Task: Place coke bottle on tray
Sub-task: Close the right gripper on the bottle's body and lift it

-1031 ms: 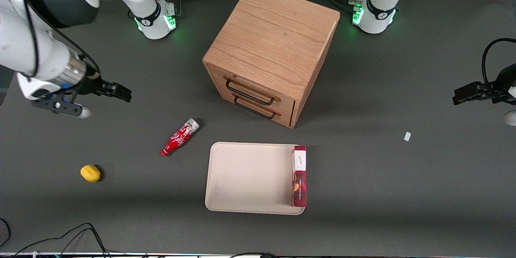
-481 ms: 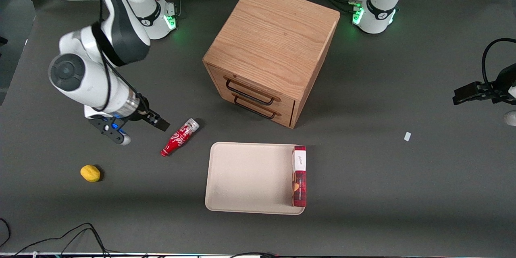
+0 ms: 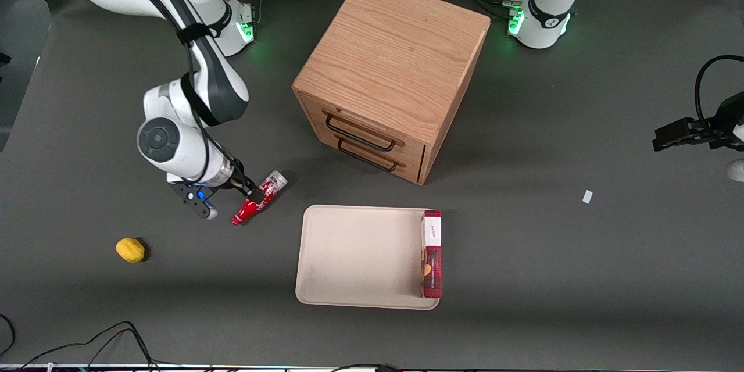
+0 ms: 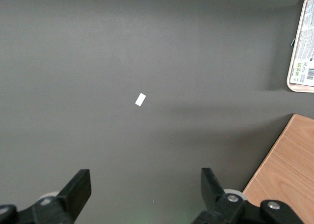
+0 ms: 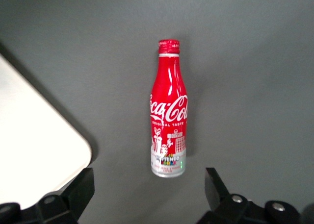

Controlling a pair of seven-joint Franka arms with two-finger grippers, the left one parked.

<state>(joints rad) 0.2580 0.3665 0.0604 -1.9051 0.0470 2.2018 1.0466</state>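
The coke bottle point(image 5: 168, 109) lies flat on the dark grey worktop point(image 5: 255, 62), its red cap pointing away from the gripper point(image 5: 149, 194) and its silver base toward it. The gripper's 2 jaws stand spread wide, 1 at each side of the base, clear of it. A rounded corner of the beige tray point(image 5: 34, 140) lies near the bottle, apart.

Red coke bottle point(image 5: 168, 111), white script; beige tray point(image 3: 360, 256).
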